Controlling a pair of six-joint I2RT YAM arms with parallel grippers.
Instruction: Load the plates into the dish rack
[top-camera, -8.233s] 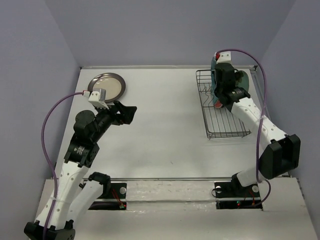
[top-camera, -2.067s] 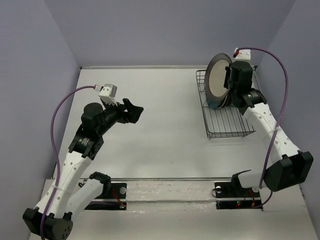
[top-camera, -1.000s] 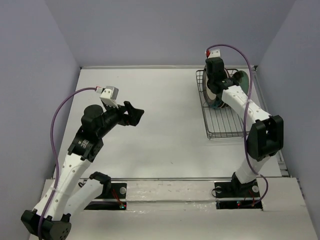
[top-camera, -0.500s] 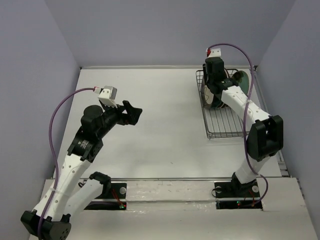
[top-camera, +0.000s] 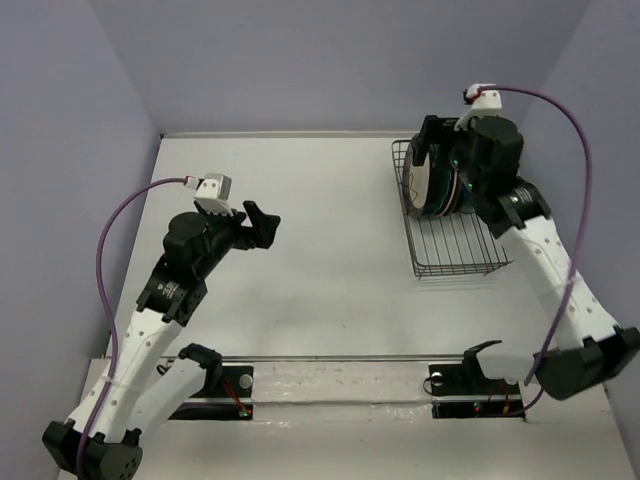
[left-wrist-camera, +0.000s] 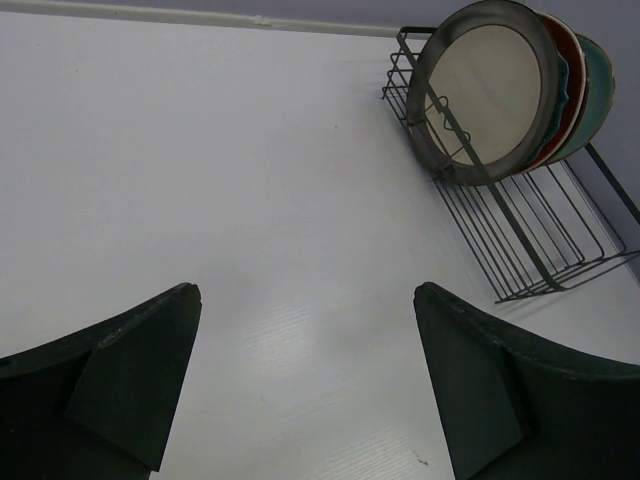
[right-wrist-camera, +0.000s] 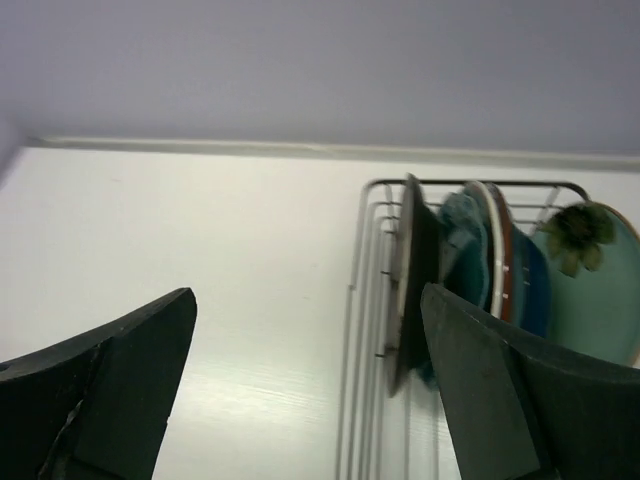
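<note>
The black wire dish rack (top-camera: 455, 240) stands at the table's back right. Several plates stand on edge in its far end. The cream plate with a dark rim (left-wrist-camera: 490, 90) is frontmost, with a red one (left-wrist-camera: 562, 70) and a teal one (left-wrist-camera: 600, 85) behind it. The right wrist view shows them edge-on: cream plate (right-wrist-camera: 408, 280), scalloped teal (right-wrist-camera: 462, 235), dark blue (right-wrist-camera: 527, 290), mint with flower (right-wrist-camera: 590, 280). My right gripper (top-camera: 437, 145) hangs open just above these plates, holding nothing. My left gripper (top-camera: 262, 224) is open over the table's left middle, far from the rack.
Lavender walls close in the white table (top-camera: 330, 260) on the left, back and right. The rack (right-wrist-camera: 362, 330) sits close to the right wall. A metal rail (top-camera: 340, 375) with both arm bases runs along the near edge. Purple cables loop off each wrist.
My right gripper has opened and let go of the cream plate, which now stands in the rack, and has pulled up and to the right. The left arm has barely moved.
</note>
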